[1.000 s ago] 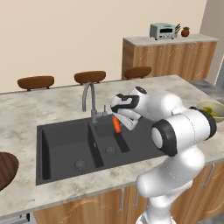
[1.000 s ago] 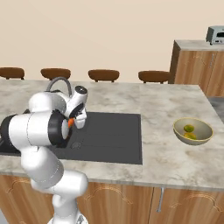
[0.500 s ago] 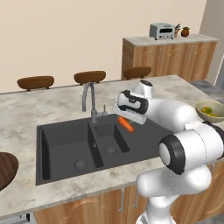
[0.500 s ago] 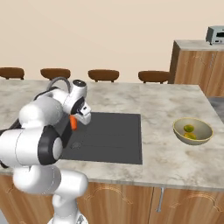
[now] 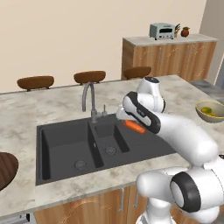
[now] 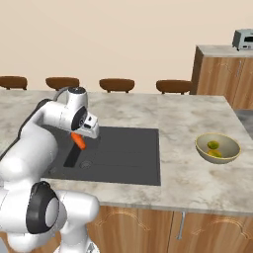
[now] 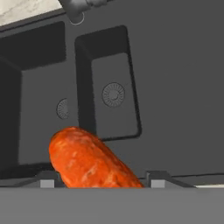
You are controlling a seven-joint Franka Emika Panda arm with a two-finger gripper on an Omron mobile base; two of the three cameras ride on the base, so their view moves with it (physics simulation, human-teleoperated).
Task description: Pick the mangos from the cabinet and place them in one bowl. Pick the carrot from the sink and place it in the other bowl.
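Observation:
My gripper (image 5: 130, 123) is shut on the carrot (image 5: 135, 127), a bright orange stick held in the air over the right part of the dark grey sink (image 5: 65, 146). From the right side the carrot (image 6: 78, 141) hangs below the gripper (image 6: 85, 134) above the sink (image 6: 129, 157). In the hand view the carrot (image 7: 87, 161) lies between the fingertips (image 7: 47, 182), with the sink basins (image 7: 114, 101) below. Two mangos (image 6: 214, 149) lie in the pale tan bowl (image 6: 201, 148) on the counter to the right. A dark brown bowl (image 5: 5, 169) is cut by the left edge. Wooden cabinets are in view.
A curved silver tap (image 5: 89, 99) stands behind the sink, close to the left of the hand. Brown stools (image 5: 89, 77) line the far side of the counter. A toaster (image 5: 161, 30) sits on wooden cupboards at the back right.
The hand has carried the carrot a little to the right over the sink, and the arm has drawn back and turned. The bowls have not moved.

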